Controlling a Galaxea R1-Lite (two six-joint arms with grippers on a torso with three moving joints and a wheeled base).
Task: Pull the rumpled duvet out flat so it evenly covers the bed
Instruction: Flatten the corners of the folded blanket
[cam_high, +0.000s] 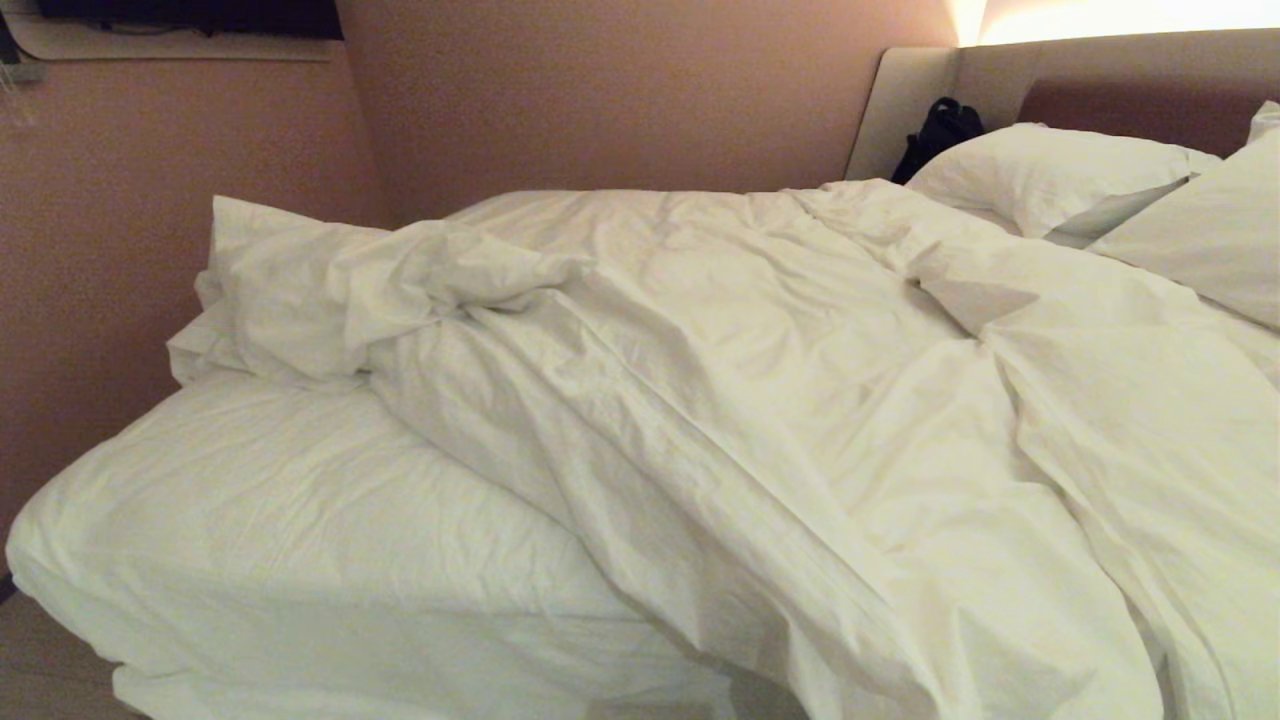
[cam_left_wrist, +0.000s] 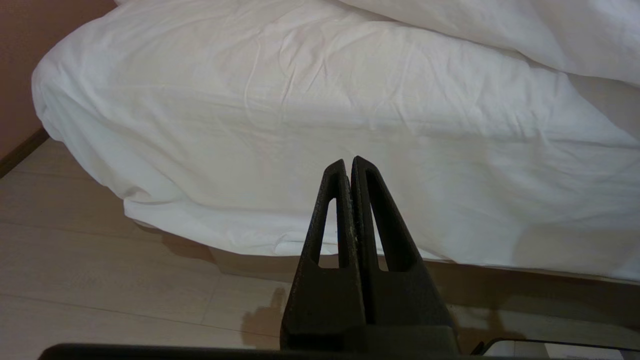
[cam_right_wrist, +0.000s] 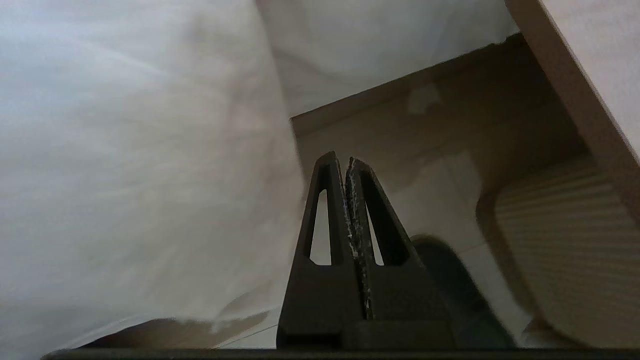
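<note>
Duvet (cam_high: 760, 400) bunched across bed (cam_high: 300, 540), sheet (cam_left_wrist: 280, 125) left bare. Left gripper (cam_left_wrist: 348, 167) and right gripper (cam_right_wrist: 340, 162): jaws pressed together, nothing held.

The bed's (cam_high: 250, 520) near left corner lies bare, open to reach. The duvet (cam_high: 760, 400) heaps across the far left corner and right side; pillows (cam_high: 1060, 175) crowd the head edge.
</note>
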